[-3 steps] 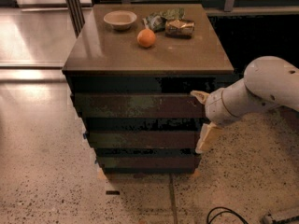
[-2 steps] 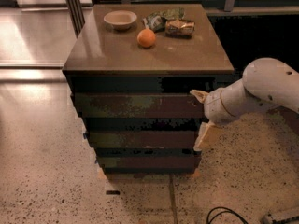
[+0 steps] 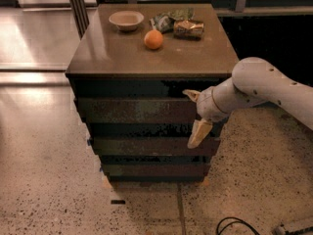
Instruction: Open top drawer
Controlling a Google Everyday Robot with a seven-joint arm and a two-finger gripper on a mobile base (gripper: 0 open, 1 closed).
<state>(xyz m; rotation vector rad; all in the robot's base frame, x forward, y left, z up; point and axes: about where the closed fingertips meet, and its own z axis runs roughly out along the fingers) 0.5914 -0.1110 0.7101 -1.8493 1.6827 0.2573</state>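
Bracketing the right end of the closed, worn dark brown top drawer front [image 3: 137, 110], just beneath the brown cabinet top [image 3: 146, 62], with the pale two-finger gripper [image 3: 189, 119] spread wide; likely next: pinching that edge, pulling straight outward.

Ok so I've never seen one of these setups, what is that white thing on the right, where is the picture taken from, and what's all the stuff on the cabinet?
The white thing is a robot arm. At its end is the gripper, a simple hand with two tan fingers. There is only one camera view, and it looks down at the front of a dark cabinet. On the cabinet's top lie a bowl, an orange and two snack bags. The gripper is at the right end of the top drawer. Its fingers are spread, one above the drawer front and one below. It carries nothing. I cannot tell whether the fingers touch the drawer.
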